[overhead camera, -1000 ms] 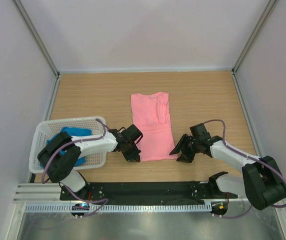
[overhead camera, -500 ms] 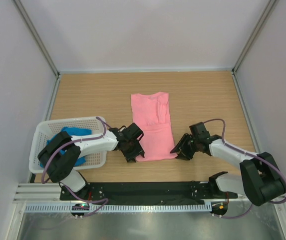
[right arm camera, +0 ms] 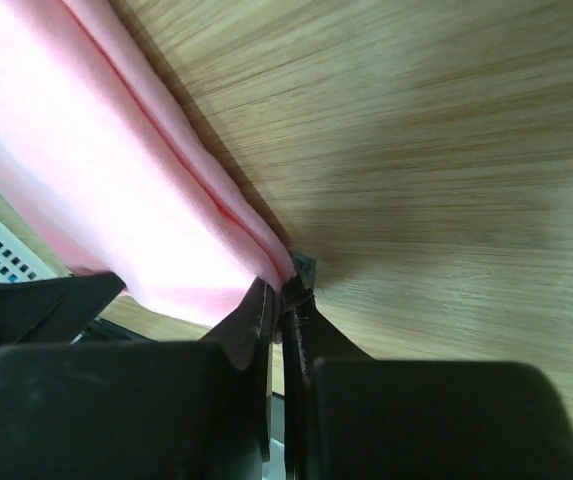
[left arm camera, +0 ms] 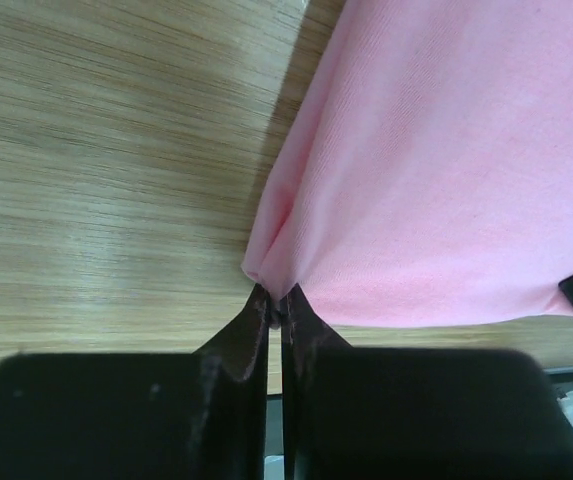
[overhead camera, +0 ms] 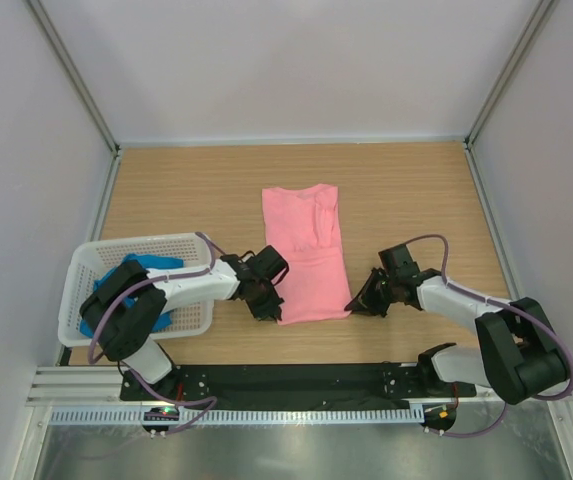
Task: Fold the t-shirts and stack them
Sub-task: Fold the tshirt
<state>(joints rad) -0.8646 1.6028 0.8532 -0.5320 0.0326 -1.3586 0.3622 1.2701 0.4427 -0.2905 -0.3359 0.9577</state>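
A salmon pink t-shirt (overhead camera: 306, 250) lies folded lengthwise in a long strip on the wooden table. My left gripper (overhead camera: 274, 312) is shut on its near left corner; the left wrist view shows the pink t-shirt (left arm camera: 436, 160) bunched into the left gripper (left arm camera: 276, 305). My right gripper (overhead camera: 354, 306) is shut on the near right corner, and in the right wrist view the pink t-shirt's (right arm camera: 116, 190) folded edge runs into the right gripper (right arm camera: 284, 290). A bright blue t-shirt (overhead camera: 141, 280) lies crumpled in the basket.
A white perforated basket (overhead camera: 156, 246) stands at the near left of the table, close behind my left arm. A black base strip (overhead camera: 296, 378) runs along the near edge. White walls enclose the table on three sides.
Both grippers have closed on the pink t-shirt's near corners. The right gripper closed on the shirt's edge, and the left one opened briefly, then shut again.
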